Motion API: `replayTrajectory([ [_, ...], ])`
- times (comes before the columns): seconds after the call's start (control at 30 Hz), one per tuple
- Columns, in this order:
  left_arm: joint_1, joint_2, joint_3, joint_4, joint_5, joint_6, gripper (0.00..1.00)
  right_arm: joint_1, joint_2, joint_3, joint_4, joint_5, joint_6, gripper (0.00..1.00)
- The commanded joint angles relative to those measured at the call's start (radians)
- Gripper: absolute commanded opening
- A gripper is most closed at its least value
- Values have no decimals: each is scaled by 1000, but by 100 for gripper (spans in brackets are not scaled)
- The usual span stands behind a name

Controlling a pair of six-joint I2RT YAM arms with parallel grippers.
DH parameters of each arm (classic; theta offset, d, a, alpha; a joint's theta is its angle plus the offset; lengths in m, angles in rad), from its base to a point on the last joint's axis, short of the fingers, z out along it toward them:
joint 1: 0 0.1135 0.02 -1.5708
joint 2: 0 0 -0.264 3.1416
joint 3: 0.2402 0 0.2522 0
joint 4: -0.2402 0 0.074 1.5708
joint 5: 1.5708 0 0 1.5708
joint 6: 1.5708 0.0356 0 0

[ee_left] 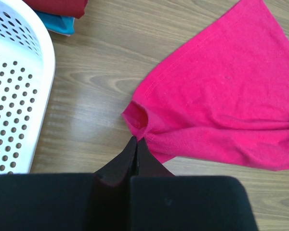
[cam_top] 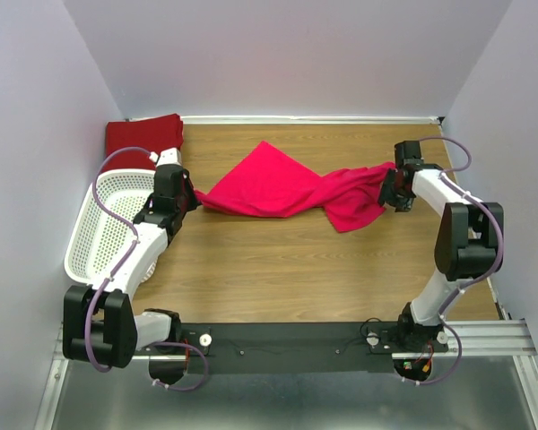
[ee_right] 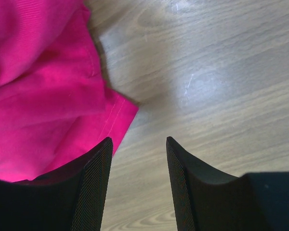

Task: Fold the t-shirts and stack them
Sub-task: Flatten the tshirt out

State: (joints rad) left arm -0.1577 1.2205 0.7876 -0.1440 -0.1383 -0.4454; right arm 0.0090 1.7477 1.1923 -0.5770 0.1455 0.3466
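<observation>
Roughly mid-tabletop (cam_top: 296, 269): the crimson-pink t-shirt (cam_top: 278, 188) lies crumpled and drawn out lengthwise, strung between the two arms. One broad triangular flap points toward the far wall. A bunched fold hangs toward the near edge on the right.

Left jaws: pressed fully together, no gap between them. The wrist view shows the shirt's hem curling down and running straight into their tips. A pinch of that left corner appears caught there. From above, the cloth narrows to a point at this spot.

Right jaws: standing apart, about half open, nothing between them. The wrist view shows bare wood grain in the gap. The shirt's stitched right corner lies flat on the tabletop just beside one finger (ee_right: 94, 163), with some cloth passing beneath it. Whether cloth and finger actually touch, I cannot tell.

Far left corner: the darker red t-shirt (cam_top: 143, 139) sits folded against the back wall. The teal t-shirt (ee_left: 60, 23) shows only a sliver of edge under it, seen from the left wrist. The white perforated basket (cam_top: 90, 224) stands just near of that pile, along the left wall beside the left arm. Its rim is well apart from the crimson-pink cloth.
</observation>
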Motion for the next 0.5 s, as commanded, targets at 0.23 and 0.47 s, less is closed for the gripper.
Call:
replayTrajectory([
  [0.23,7,-22,-10,17,9,4,0,6,124,58,12,14,-31,55],
  [0.47,9,-21,-13,15,6,5,0,32,171,84,17,51,-47,55],
])
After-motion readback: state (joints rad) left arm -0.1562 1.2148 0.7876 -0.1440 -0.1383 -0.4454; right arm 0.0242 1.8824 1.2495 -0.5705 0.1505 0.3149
